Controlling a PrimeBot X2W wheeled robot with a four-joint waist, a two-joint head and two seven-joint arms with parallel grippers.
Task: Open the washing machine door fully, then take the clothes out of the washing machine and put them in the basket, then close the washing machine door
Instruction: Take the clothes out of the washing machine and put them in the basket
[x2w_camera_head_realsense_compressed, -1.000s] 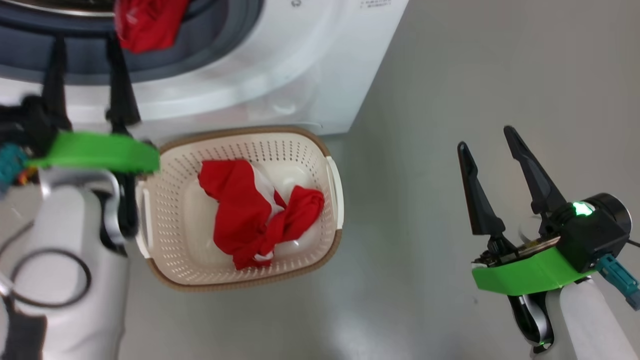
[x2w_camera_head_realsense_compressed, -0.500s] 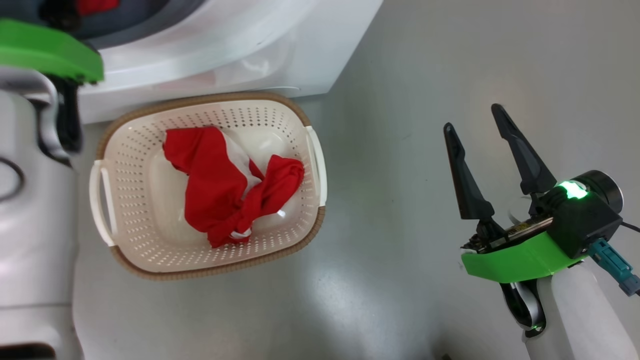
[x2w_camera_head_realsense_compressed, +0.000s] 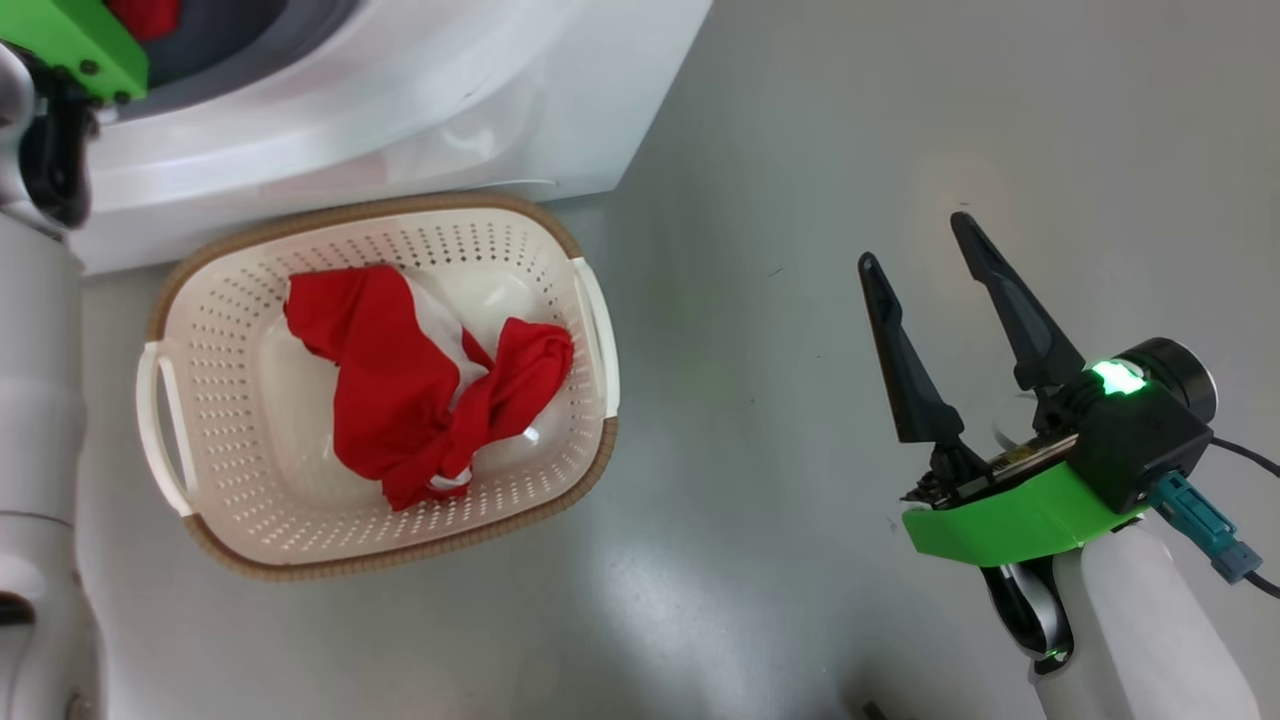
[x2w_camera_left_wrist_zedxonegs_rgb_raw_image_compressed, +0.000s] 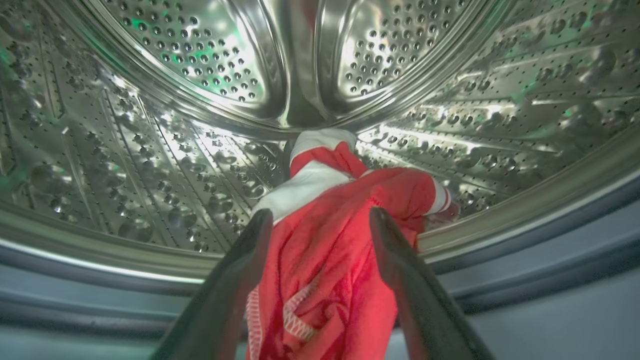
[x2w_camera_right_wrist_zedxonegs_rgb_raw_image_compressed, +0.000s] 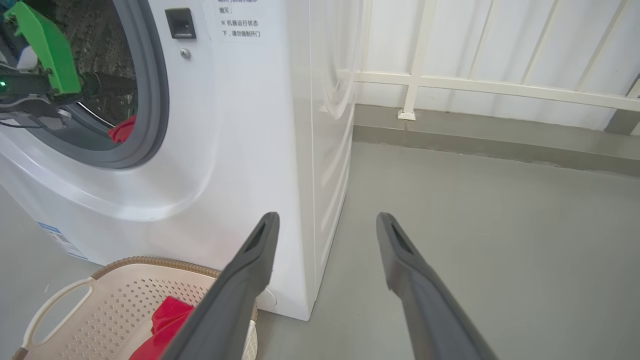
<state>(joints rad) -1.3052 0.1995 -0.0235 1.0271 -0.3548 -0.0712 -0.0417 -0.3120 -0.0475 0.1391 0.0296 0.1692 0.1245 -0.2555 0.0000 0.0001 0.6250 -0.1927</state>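
- At the foot of the washing machine (x2w_camera_head_realsense_compressed: 420, 110), the basket (x2w_camera_head_realsense_compressed: 450, 240) sits on the grey floor (x2w_camera_head_realsense_compressed: 800, 150), one long side just beside the white front panel, as I see it through the head camera.
- 1 bundle of red-and-white clothes (x2w_camera_head_realsense_compressed: 400, 400) lies crumpled in the middle of the basket, below its brown rim.
- Inside the steel drum (x2w_camera_left_wrist_zedxonegs_rgb_raw_image_compressed: 150, 150), my left gripper (x2w_camera_left_wrist_zedxonegs_rgb_raw_image_compressed: 320, 212) stands wide open. Its 2 dark fingers (x2w_camera_left_wrist_zedxonegs_rgb_raw_image_compressed: 235, 280) flank a second red garment (x2w_camera_left_wrist_zedxonegs_rgb_raw_image_compressed: 325, 260) with white panels.
- That garment runs from the back of the drum floor out over the lip. Fabric fills the gap between the fingers, but they are not pinched on it, and I cannot tell whether they touch the cloth.
- From the right wrist camera, the left arm's green bracket (x2w_camera_right_wrist_zedxonegs_rgb_raw_image_compressed: 45, 47) shows within the machine's round opening, framed by the grey rubber ring (x2w_camera_right_wrist_zedxonegs_rgb_raw_image_compressed: 157, 100). A scrap of red lies at the ring's lower edge.
- My right gripper (x2w_camera_head_realsense_compressed: 915, 240) hangs over bare floor, well to the right of the basket, spread wide and holding nothing.
- A blue label (x2w_camera_right_wrist_zedxonegs_rgb_raw_image_compressed: 52, 235) sits low on the machine's front, and a white railing (x2w_camera_right_wrist_zedxonegs_rgb_raw_image_compressed: 450, 82) lines the wall beyond its side.
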